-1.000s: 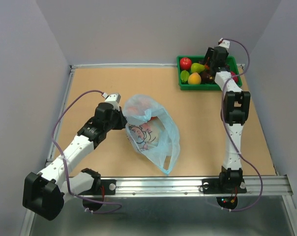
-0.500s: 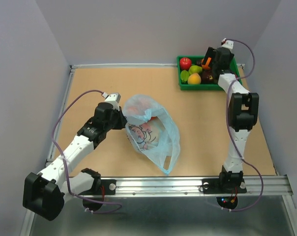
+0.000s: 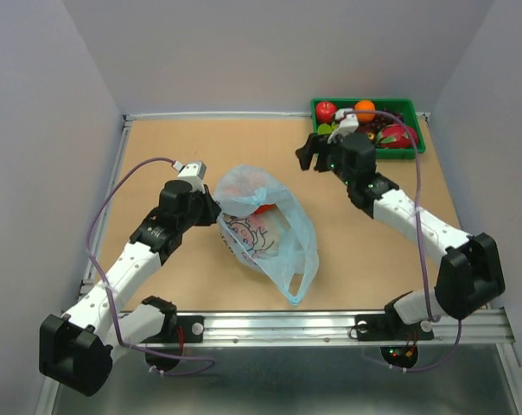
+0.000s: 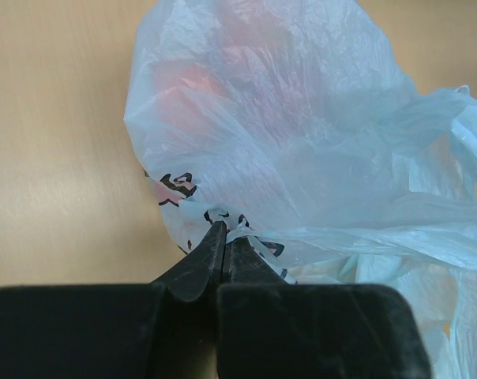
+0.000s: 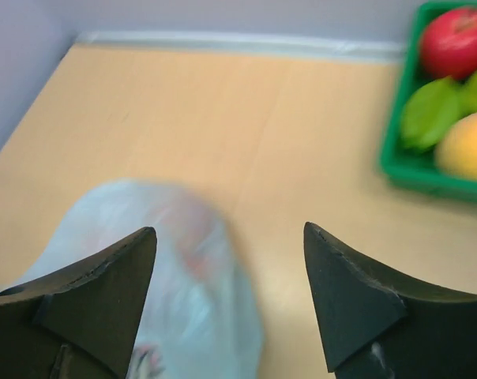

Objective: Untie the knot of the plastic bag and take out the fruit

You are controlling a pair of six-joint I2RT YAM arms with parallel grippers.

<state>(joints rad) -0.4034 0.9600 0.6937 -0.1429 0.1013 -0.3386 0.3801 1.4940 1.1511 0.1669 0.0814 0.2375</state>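
Observation:
The light blue plastic bag (image 3: 265, 233) with the pink-red cartoon print lies at mid-table, its handle loops (image 3: 297, 278) loose at the near end. I see no tied knot. A red-orange fruit (image 3: 260, 204) shows through its far end. My left gripper (image 3: 212, 207) is shut on the bag's left edge. In the left wrist view the gripper (image 4: 225, 229) pinches the printed film of the bag (image 4: 302, 150), with a reddish fruit (image 4: 195, 79) behind it. My right gripper (image 3: 307, 158) is open and empty above the board, right of the bag. In the right wrist view the gripper (image 5: 230, 233) hangs over the blurred bag (image 5: 171, 300).
A green tray (image 3: 408, 103) at the back right holds a red apple (image 3: 326, 111), an orange (image 3: 364, 110), a red fruit (image 3: 397, 137) and others. It shows in the right wrist view (image 5: 400, 166) with the apple (image 5: 460, 39). Grey walls ring the board.
My right arm has swung from over the tray towards the bag, gripper open; an orange now lies in the tray. My left gripper still holds the bag's edge.

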